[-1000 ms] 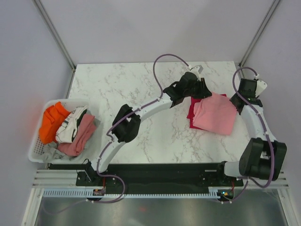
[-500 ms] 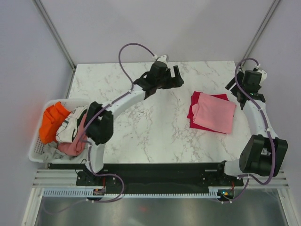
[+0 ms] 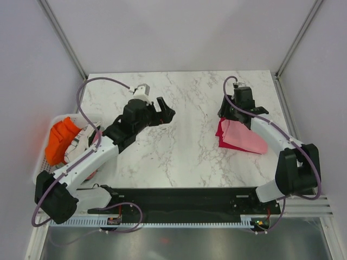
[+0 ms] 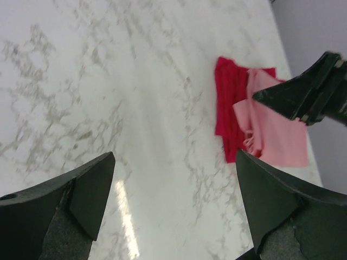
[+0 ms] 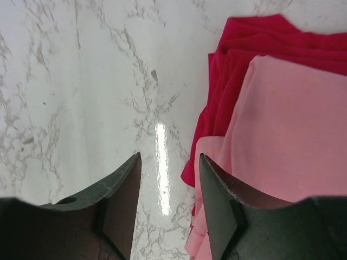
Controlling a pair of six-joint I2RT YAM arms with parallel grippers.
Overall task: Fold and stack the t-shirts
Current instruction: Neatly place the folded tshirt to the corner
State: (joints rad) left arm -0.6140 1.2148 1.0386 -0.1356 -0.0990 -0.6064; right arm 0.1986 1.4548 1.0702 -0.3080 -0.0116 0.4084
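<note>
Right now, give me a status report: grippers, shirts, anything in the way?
Left gripper open, empty, over bare table. Pink t-shirt folded atop red t-shirt. Right gripper half open, empty, beside them. Nothing blocking.

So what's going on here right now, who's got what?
The folding looks done: the pink t-shirt lies folded on top of the folded red t-shirt on the right side of the table. The right hand hovers half open at the stack's edge, holding nothing. The left hand is open over bare marble mid-table, also empty. A basket of other clothes sits at the left.
</note>
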